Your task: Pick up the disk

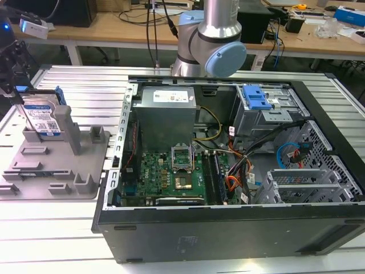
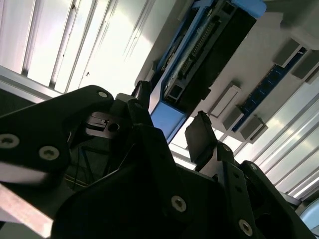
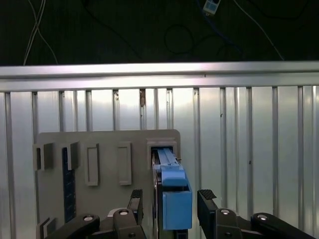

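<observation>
Hand [image 3: 171, 201] w/ 2 fingers [image 3: 207, 199] apart straddles 1 upright disk [image 3: 173, 177].

You see the disk [image 1: 43, 119] standing upright in the grey fixture [image 1: 64, 171], beside the open computer case [image 1: 228, 234].

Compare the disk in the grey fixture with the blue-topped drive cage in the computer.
The disk stands on edge in the grey fixture, outside the computer case; the drive cage is mounted inside it. The disk is a thin labelled slab; the drive cage is a bulkier metal box. Both have blue plastic parts.
</observation>
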Controlling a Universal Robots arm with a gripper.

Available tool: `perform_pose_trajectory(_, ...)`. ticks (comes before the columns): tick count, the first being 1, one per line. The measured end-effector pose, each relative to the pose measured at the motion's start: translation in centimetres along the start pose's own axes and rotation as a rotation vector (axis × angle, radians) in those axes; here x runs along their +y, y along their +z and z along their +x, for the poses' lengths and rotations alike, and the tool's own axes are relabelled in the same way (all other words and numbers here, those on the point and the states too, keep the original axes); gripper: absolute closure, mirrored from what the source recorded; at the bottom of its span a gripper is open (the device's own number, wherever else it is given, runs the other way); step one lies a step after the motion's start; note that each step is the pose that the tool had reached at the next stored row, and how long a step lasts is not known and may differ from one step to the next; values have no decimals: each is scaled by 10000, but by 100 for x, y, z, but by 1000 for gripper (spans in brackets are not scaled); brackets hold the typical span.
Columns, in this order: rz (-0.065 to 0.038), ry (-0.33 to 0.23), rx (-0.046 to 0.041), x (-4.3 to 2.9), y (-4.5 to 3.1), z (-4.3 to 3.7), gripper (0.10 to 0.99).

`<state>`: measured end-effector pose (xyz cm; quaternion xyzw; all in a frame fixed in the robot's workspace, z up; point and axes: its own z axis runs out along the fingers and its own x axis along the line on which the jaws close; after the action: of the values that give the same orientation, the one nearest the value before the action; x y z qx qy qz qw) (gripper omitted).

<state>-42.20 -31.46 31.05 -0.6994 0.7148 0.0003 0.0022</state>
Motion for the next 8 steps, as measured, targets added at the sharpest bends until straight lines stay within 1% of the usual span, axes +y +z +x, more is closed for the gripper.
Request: perform_pose_trajectory(8,-3,0,1,1,87,0,529)
